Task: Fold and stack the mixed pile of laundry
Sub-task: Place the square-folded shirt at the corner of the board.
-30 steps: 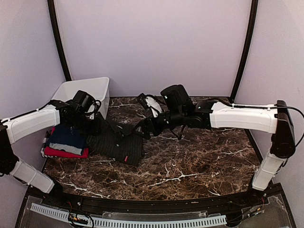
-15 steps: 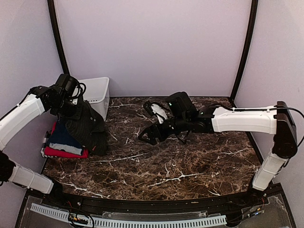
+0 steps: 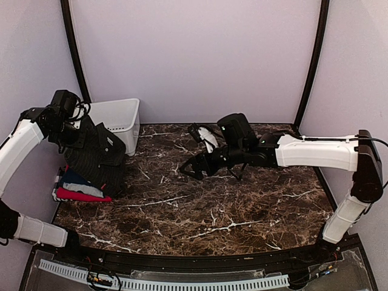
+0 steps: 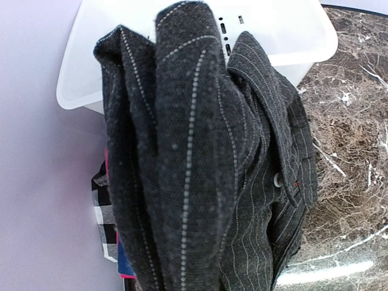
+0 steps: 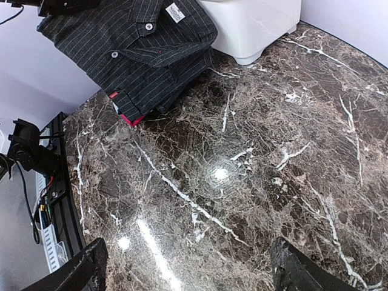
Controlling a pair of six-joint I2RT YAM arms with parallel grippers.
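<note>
Left gripper [image 3: 73, 128] is clenched on the pinstriped shirt [image 3: 96, 154]. The shirt hangs beneath the jaws over the folded stack [image 3: 82, 188]. White bin [image 3: 121, 112] just beyond, interior not readable. Left arm raised, elbow bent. Right gripper [image 3: 193, 171] jaws released, low over the table [image 3: 242, 206], arm outstretched.

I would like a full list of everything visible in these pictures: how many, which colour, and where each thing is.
pinstriped shirt: one, dark charcoal, hanging from the left gripper over the folded stack at the table's left edge
navy T-shirt: one, navy blue, folded, upper part of the stack
red T-shirt: one, red, folded, under the navy one
checked cloth: one, black and white, at the stack's outer side, mostly hidden
bin: one, white, far left corner
table: one, dark brown marble with white veins
left gripper: one, black, shut on the pinstriped shirt
right gripper: one, black, open, over the table's middle, holding nothing
</note>
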